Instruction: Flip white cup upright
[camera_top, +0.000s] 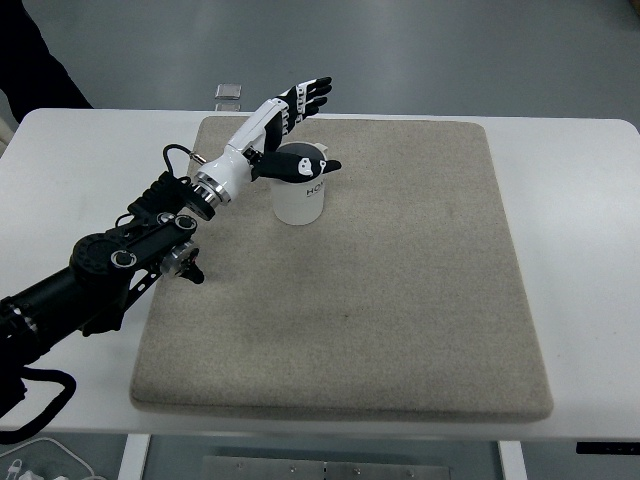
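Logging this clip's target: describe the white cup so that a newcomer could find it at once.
A beige mat covers most of the white table. Near its far left corner stands the white cup, the mat's only object, partly hidden beneath the open left hand, whose black thumb crosses its top.

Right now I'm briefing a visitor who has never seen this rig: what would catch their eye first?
First, the left hand with its black and white fingers spread open, reaching from the picture's left over the white cup, thumb across the cup's top. The cup stands on the far left part of a large beige mat that covers most of the white table. A small grey object lies at the table's far edge.
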